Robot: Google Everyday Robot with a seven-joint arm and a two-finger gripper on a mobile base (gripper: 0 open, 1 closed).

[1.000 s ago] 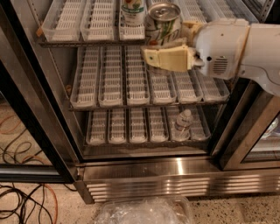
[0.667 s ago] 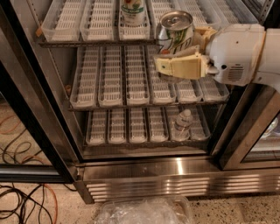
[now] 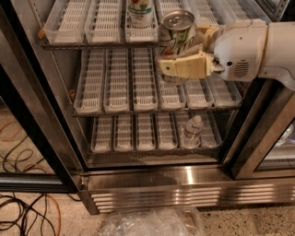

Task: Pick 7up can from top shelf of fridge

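Observation:
The 7up can (image 3: 177,33), with a silver top and a whitish-green body, is held in my gripper (image 3: 180,50) in front of the fridge, at about the level of the top shelf (image 3: 87,42). The gripper is shut on the can. One tan finger (image 3: 184,66) lies across its lower front and the other finger (image 3: 206,31) is behind it on the right. My white arm (image 3: 251,44) reaches in from the right. The can's lower part is hidden by the finger.
Another can (image 3: 139,11) stands on the top shelf, left of the held one. A small clear water bottle (image 3: 191,132) stands on the bottom shelf. The stainless base (image 3: 184,191) is below. Cables (image 3: 27,216) lie on the floor at left, and plastic wrap (image 3: 152,222) is in front.
The gripper, still shut on the can, has shifted a little to the right and slightly lower. The shelves and the other can have not moved.

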